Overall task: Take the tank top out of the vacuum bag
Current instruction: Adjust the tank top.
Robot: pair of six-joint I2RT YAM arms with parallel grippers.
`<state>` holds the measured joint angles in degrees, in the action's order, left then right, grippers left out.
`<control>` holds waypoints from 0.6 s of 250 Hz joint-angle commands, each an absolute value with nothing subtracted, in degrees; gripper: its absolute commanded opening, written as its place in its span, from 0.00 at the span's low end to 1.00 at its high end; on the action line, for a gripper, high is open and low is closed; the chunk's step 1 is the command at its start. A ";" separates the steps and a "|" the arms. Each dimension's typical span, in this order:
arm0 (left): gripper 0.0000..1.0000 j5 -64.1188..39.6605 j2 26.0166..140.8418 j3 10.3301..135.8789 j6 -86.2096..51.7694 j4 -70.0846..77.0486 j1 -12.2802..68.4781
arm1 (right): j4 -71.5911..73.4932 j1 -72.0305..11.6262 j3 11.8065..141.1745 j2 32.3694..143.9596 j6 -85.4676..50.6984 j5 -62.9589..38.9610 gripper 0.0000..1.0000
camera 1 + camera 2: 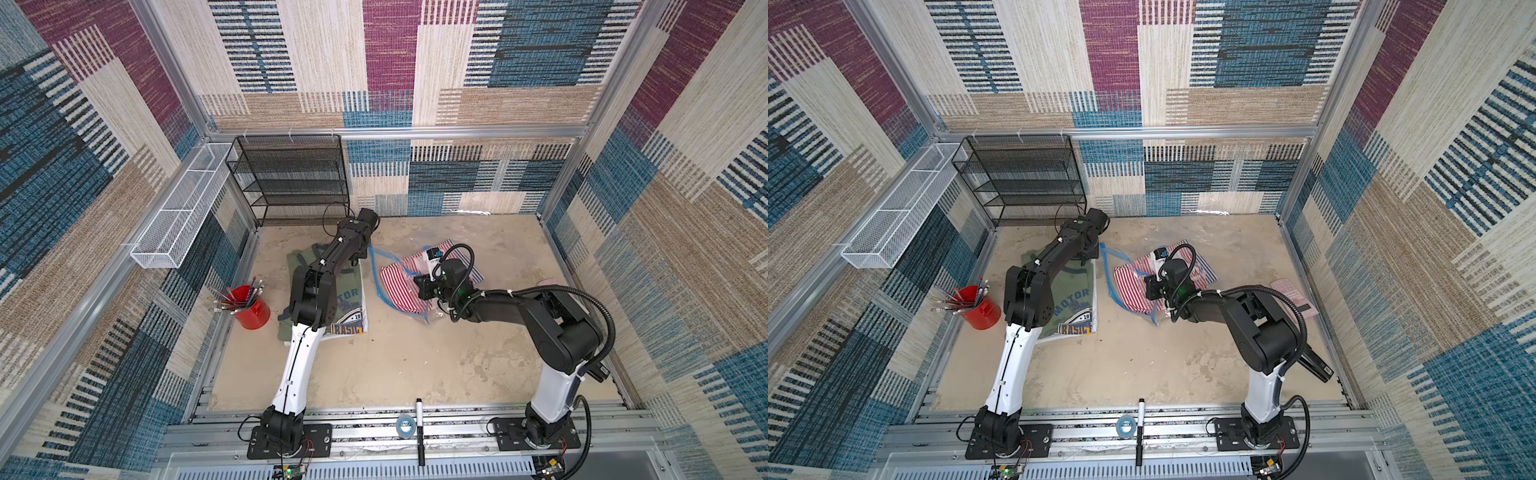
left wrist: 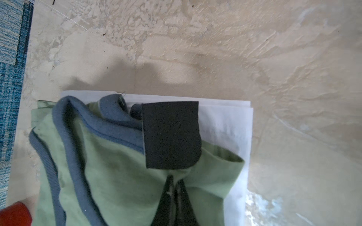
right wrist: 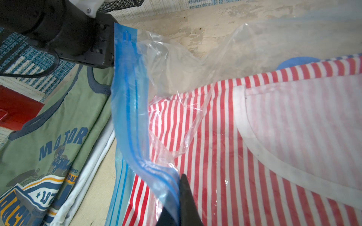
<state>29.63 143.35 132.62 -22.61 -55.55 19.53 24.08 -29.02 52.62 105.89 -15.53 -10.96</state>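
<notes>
Top view, right arm (image 1: 511,307) bent, pincer (image 1: 420,289) nipping vacuum bag (image 1: 379,274) (zip)

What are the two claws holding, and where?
Left claw pinches the green tank top beside its blue trim; right claw pinches the clear plastic vacuum bag by its blue zip strip.

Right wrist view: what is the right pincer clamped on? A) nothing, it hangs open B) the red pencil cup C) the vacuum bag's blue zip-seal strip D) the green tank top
C: the right pincer is shut on the blue zip-seal strip of the vacuum bag, with that edge raised above the red-striped top inside.
</notes>
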 commanded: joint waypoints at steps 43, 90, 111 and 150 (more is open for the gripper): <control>0.07 30.98 138.96 131.01 -20.71 -56.23 19.60 | 24.53 -29.03 53.17 106.09 -15.65 -11.61 0.00; 0.00 30.43 139.30 130.74 -20.63 -56.24 19.52 | 24.48 -29.09 53.18 106.00 -15.51 -11.51 0.00; 0.00 29.69 138.67 129.90 -21.42 -56.25 19.60 | 24.39 -29.04 53.20 105.99 -15.47 -11.43 0.00; 0.00 27.63 134.73 125.26 -21.37 -52.56 19.73 | 24.40 -29.09 53.17 105.89 -15.45 -11.52 0.00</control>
<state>29.19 138.19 128.42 -21.76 -55.57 19.57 24.03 -29.02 52.86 105.95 -15.51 -10.98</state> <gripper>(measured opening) 0.048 0.048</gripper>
